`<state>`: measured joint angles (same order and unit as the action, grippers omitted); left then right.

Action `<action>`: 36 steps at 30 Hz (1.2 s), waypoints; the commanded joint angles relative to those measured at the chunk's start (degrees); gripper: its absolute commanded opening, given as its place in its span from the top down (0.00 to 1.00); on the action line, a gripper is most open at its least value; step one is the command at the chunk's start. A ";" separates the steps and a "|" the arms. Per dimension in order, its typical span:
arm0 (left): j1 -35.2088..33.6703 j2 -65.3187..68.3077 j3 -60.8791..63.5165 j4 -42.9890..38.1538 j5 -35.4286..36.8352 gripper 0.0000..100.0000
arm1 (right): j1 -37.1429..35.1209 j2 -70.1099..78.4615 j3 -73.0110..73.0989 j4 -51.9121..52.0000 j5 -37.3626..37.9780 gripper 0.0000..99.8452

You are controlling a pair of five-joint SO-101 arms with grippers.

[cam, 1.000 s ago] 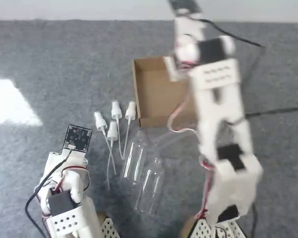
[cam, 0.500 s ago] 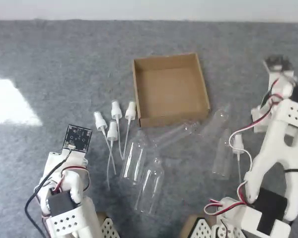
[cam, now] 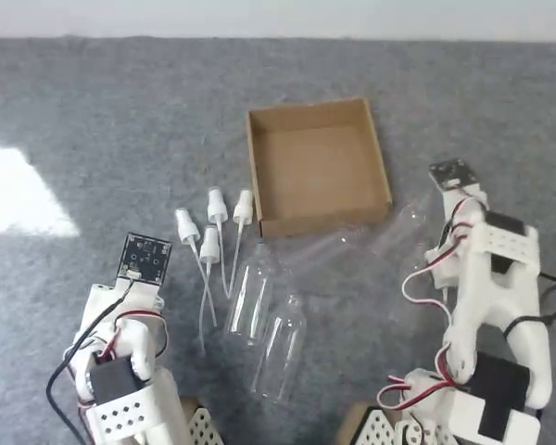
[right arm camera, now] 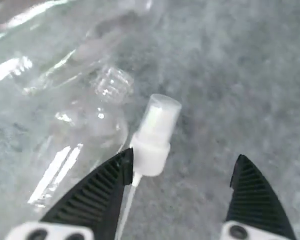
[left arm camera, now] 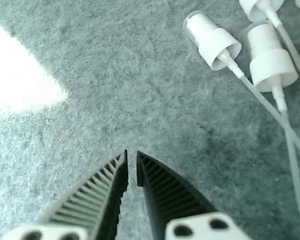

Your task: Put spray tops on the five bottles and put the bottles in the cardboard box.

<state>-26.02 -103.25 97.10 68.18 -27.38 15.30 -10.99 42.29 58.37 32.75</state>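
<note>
The right arm [cam: 489, 278] hangs low beside the cardboard box [cam: 315, 162]. Its jaws are spread wide over a spray top [right arm camera: 152, 135] that lies on the grey surface [cam: 120, 111], just beside the neck of a clear bottle [right arm camera: 87, 130]. The wide gap looks set to straddle the top's cap, so picking it up is likely the step in hand. The left arm [cam: 120, 371] sits at the near edge with its jaws together on nothing, close to four more spray tops [cam: 213, 222] whose thin tubes trail toward it. Two bottles [cam: 264, 320] lie side by side next to those tops, and others lie by the box's front wall. The box holds nothing and no bottle wears a top, so the task looks barely begun
</note>
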 commanded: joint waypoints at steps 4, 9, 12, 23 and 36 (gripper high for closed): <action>-0.18 -1.49 -0.57 -0.26 -0.26 0.97 | -0.84 -2.77 4.31 -6.55 0.44 0.72; -0.18 -1.49 -0.57 -0.26 -0.26 0.97 | -0.84 -2.77 6.51 -9.89 -2.02 0.86; -0.18 -1.49 -0.57 -0.26 -0.26 0.97 | -0.57 -2.77 6.95 -11.65 -2.73 0.94; -0.18 -1.49 -0.57 -0.26 -0.26 0.97 | 3.56 -10.95 -11.52 6.90 -4.04 0.95; -0.18 -1.49 -0.57 -0.26 -0.26 0.97 | -42.33 -17.54 -34.64 21.49 -29.63 0.95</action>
<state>-26.02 -103.25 97.10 68.18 -27.38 -11.43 -27.78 15.91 79.21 11.56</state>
